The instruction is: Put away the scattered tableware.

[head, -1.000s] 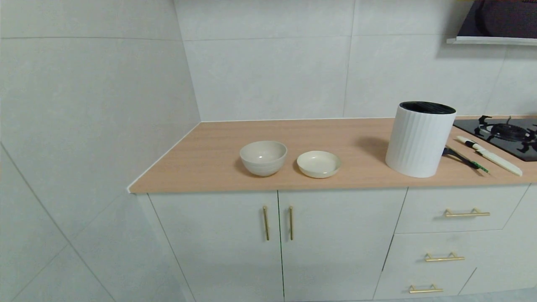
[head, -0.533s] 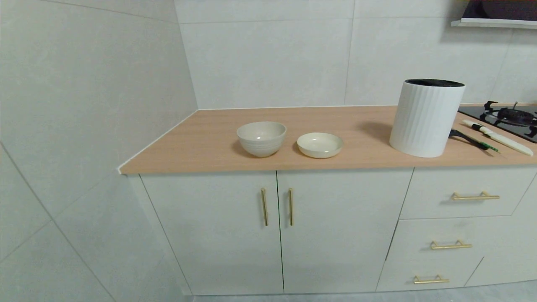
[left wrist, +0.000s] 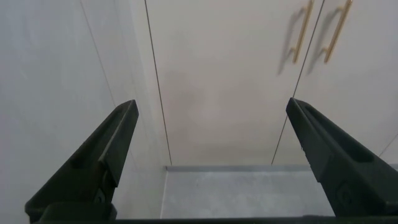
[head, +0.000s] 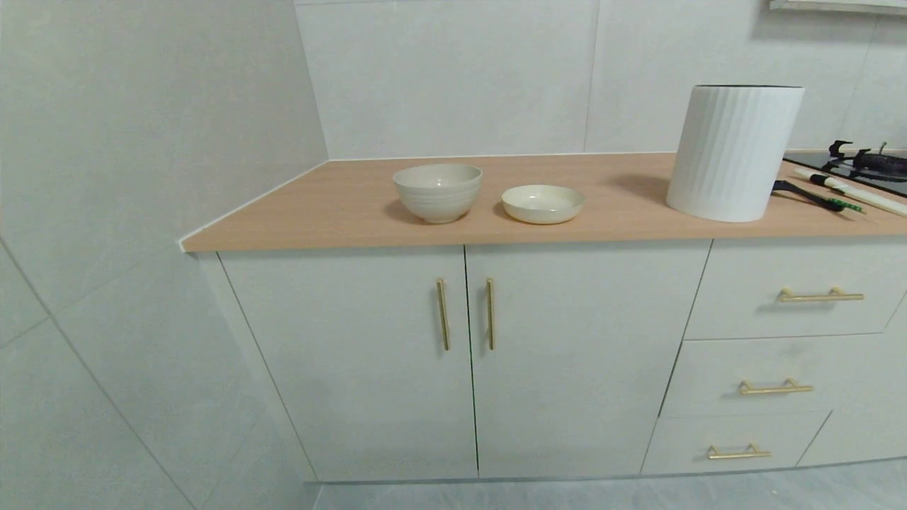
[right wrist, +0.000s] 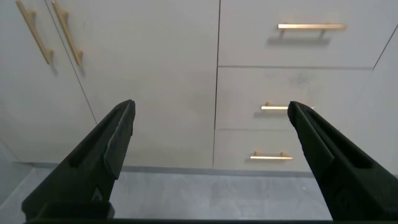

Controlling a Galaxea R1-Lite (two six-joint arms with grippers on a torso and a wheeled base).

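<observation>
The job is looking barely begun, judging by how things are lying: one deep bowl [head: 438,191] is sitting on the bench [head: 340,205] left of centre, and one shallow dish [head: 543,203] is resting just beside it on the right, the two apart and neither being held. Farther right, one tall white ribbed holder [head: 733,152] is standing upright, and two utensils are lying right of it, near the stove [head: 868,161]: a black-handled tool [head: 808,195] and a pale knife [head: 854,193]. So all four loose pieces are probably waiting to be stowed. Below the bench, two cupboard doors [head: 397,354] and three drawers [head: 793,297] are showing shut. The left gripper [left wrist: 210,109] is facing the cupboard front low down, its fingers spread wide and carrying nothing; the right gripper [right wrist: 211,109] is facing the doors and drawers, its fingers likewise parted and empty.
</observation>
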